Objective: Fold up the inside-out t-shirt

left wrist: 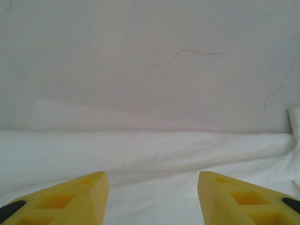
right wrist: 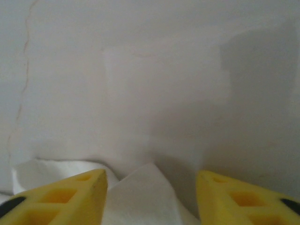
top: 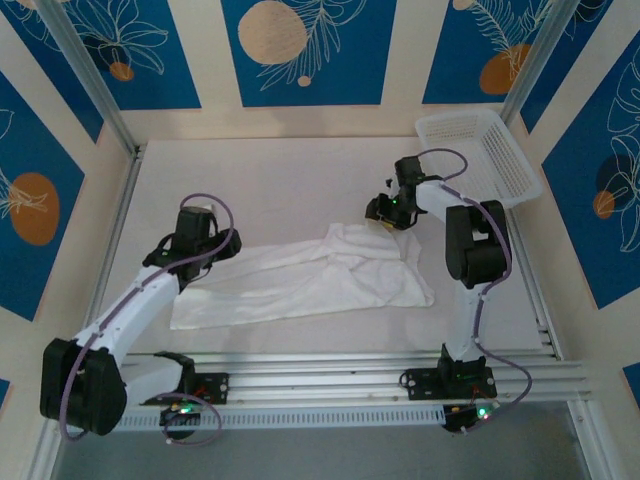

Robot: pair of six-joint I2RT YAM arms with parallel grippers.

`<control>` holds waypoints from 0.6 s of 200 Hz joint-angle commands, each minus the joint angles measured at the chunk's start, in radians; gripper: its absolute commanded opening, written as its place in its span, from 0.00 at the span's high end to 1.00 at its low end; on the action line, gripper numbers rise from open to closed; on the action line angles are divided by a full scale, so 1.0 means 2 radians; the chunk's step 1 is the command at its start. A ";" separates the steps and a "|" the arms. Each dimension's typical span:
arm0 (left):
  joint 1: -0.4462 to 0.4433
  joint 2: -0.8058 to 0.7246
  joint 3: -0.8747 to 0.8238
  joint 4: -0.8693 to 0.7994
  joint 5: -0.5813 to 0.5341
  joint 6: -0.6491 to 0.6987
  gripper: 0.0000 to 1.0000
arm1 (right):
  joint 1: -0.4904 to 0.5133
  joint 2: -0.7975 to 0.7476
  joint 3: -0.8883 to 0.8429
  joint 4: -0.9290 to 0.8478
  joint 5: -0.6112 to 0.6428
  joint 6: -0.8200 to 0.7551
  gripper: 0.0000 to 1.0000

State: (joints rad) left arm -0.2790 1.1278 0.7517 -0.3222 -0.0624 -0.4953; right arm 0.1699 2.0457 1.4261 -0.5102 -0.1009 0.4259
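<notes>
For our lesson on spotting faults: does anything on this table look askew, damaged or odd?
The white t-shirt lies askew: a slanted band across the table, smooth at its left end, bunched in wrinkles at its right. Thin crack-like lines mark the table. The mesh basket sits angled in the far right corner.

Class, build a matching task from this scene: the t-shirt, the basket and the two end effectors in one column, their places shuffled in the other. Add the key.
Things
1. t-shirt
2. basket
3. left end effector
4. right end effector

Places
A. far right corner of the table
B. at the t-shirt's far right corner
C. spread, rumpled, across the middle of the table
D. at the far edge of the t-shirt's left part

Pairs: 1-C, 2-A, 3-D, 4-B
</notes>
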 commanded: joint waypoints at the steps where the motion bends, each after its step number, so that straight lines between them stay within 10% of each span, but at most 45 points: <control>1: -0.004 -0.013 -0.012 -0.015 -0.017 0.015 0.47 | 0.006 0.002 0.010 -0.018 -0.035 0.006 0.64; 41: -0.004 -0.027 -0.007 -0.023 -0.030 0.018 0.47 | -0.005 -0.006 0.004 -0.014 -0.080 0.024 1.00; 120: -0.005 -0.072 -0.017 -0.050 -0.028 0.000 0.46 | 0.000 -0.218 -0.128 0.012 -0.084 0.047 1.00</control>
State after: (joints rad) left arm -0.2798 1.0302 0.7357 -0.3820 -0.1089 -0.4900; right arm 0.1646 1.7714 1.3094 -0.5140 -0.2222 0.4839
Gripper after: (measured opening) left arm 0.537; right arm 0.067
